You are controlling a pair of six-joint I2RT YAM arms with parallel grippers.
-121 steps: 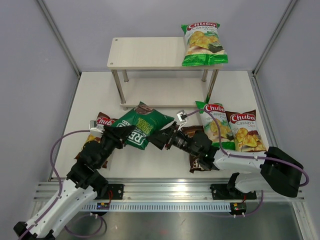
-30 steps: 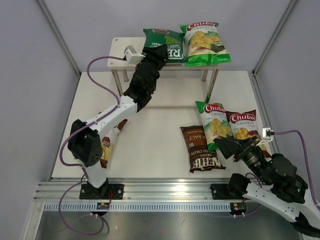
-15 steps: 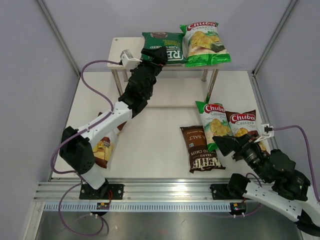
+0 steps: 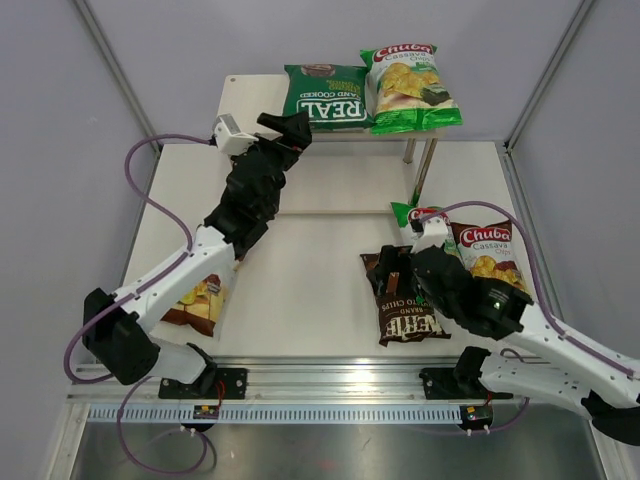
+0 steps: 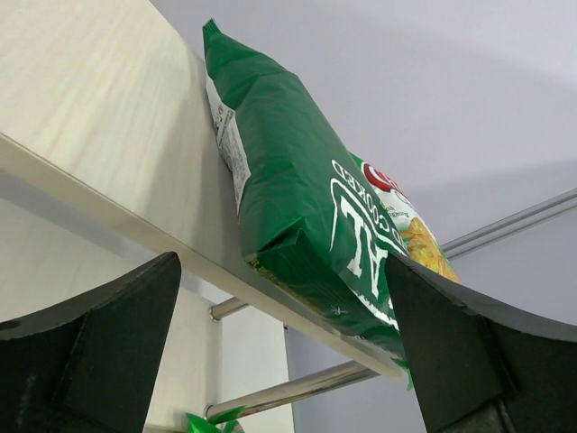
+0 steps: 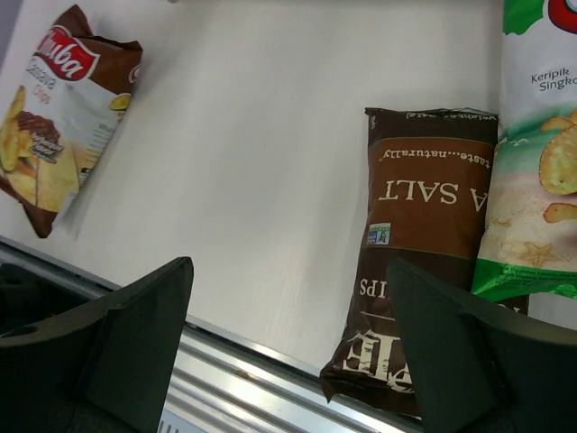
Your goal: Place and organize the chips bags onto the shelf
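At the near left of the table (image 4: pixel 320 290), the left brown-and-white Chuba bag (image 4: pixel 200 300) is seen lying flat, partly covered by the left arm. That arm is stretched toward the far side, and the left gripper (image 4: pixel 285 128) is held just in front of the shelf (image 4: pixel 245 100), level with its top board. Its jaws are spread wide and nothing is held between them.

On the top board, the REAL bag (image 4: pixel 322 97) is laid flat near the middle, its near end at the board's near edge, free of the fingers. Just to its right, the shelved light-green Chuba bag (image 4: pixel 410 85) is laid, its side touching the REAL bag and its right part overhanging the board's end.

On the table's near right, the Kettle bag (image 4: pixel 410 320) is laid flat. The right gripper (image 4: pixel 398 275) is held above that bag's far left part, jaws wide apart and empty. The table light-green Chuba bag (image 6: pixel 536 180) is laid over the Kettle bag's right edge and is largely hidden by the right arm from above. Furthest right, the right brown-and-white Chuba bag (image 4: pixel 490 265) is laid flat.
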